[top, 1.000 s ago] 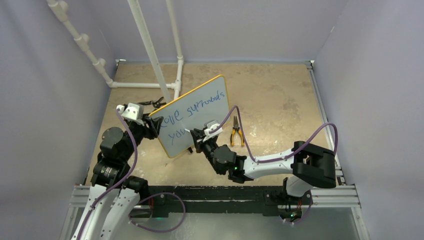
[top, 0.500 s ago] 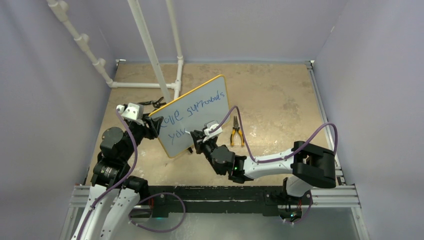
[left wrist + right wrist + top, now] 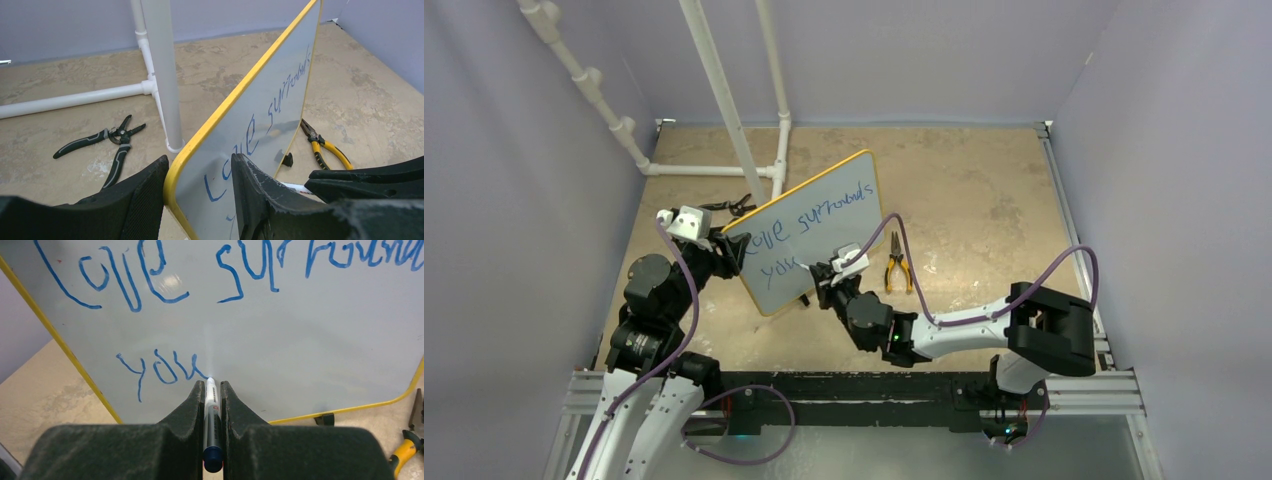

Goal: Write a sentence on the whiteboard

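Note:
The whiteboard (image 3: 824, 245), pale with a yellow frame, stands tilted on the table. Its near left corner (image 3: 175, 175) sits between the fingers of my left gripper (image 3: 197, 197), which is part open, one finger on each side. The sentence (image 3: 819, 215) in blue reads "love surrounds" with "you" (image 3: 160, 370) below. My right gripper (image 3: 212, 386) is shut on a blue-capped marker (image 3: 212, 410). The marker's tip touches the board (image 3: 310, 340) right after the "u". From above, the right gripper (image 3: 822, 270) is at the board's lower edge and the left gripper (image 3: 732, 250) at its left corner.
Yellow-handled pliers (image 3: 896, 270) (image 3: 325, 147) lie on the table just right of the board. Black wire strippers (image 3: 734, 207) (image 3: 107, 145) lie behind it, beside the white pipe frame (image 3: 724, 110) (image 3: 160, 75). Purple walls close in the table on three sides.
My right gripper with the marker has shifted very slightly along the lower line of writing. The left arm and the board have stayed where they were.

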Robot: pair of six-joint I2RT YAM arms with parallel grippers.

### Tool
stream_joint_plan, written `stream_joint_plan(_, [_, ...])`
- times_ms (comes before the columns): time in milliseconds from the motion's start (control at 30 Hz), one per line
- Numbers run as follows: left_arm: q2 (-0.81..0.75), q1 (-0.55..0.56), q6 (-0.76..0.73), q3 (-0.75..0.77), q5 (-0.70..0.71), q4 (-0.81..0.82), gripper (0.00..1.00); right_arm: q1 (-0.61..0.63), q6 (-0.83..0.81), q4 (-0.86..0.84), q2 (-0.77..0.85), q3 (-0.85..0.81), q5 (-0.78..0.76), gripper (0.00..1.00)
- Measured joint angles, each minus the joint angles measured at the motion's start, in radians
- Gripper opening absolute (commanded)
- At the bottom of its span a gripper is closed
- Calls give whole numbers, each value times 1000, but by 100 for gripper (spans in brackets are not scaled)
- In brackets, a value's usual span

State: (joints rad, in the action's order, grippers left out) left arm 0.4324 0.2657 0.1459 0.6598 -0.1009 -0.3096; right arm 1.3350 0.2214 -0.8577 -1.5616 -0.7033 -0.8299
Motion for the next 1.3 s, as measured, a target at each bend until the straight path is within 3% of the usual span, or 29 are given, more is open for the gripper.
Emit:
stream_joint_plan(400, [0,0,0,0,-4,1,48,-18,-24,-35,137,82,9,0])
stream_joint_plan(1300, [0,0,0,0,-4,1,48,-85,-46,-87,72,79,37,0])
